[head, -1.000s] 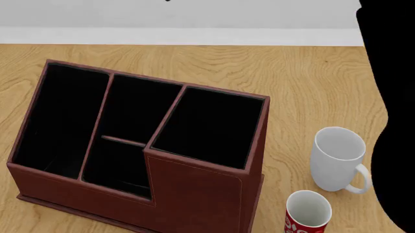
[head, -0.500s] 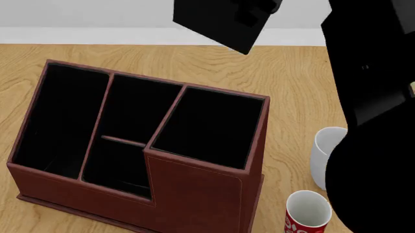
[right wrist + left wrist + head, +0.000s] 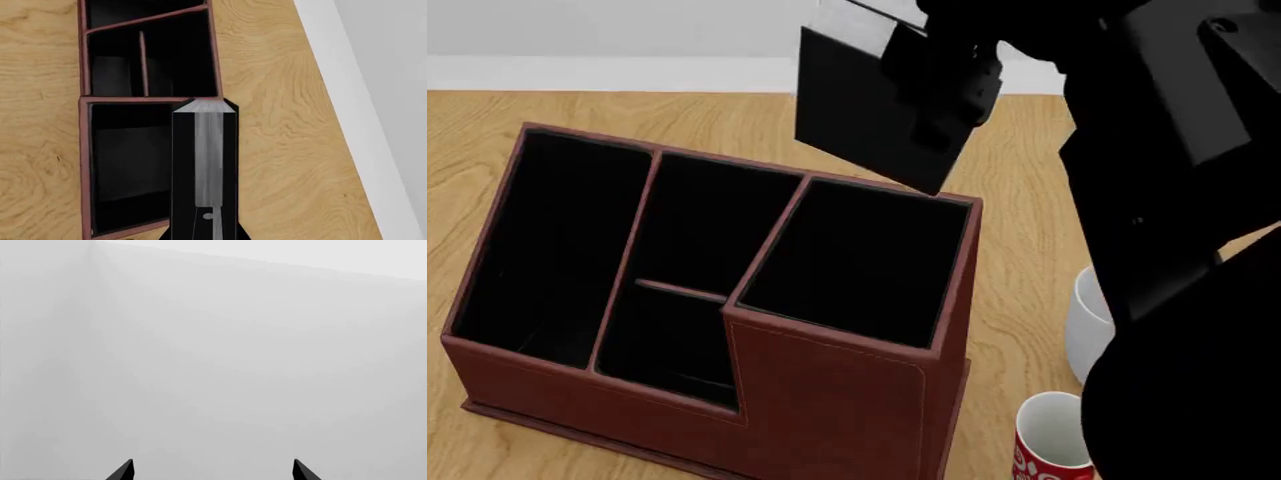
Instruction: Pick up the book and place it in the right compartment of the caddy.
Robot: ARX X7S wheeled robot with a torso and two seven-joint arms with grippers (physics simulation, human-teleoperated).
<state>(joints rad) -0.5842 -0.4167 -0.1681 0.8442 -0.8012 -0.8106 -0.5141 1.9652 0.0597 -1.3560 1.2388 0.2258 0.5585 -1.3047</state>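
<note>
Right end effector (image 3: pixel 941 85) with book (image 3: pixel 861 115) above caddy (image 3: pixel 827 400)

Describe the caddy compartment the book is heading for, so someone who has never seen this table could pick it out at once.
On the wooden table stands a reddish-brown caddy with four black-lined sections. The right compartment is the roughly square one at the end nearest the two mugs, just below the black book held in the right gripper. Its walls step up higher than the small front middle section.

Blocky black right arm (image 3: pixel 1174 200) (apparently unmarked), pointed black pincer tips (image 3: pixel 123 472)
</note>
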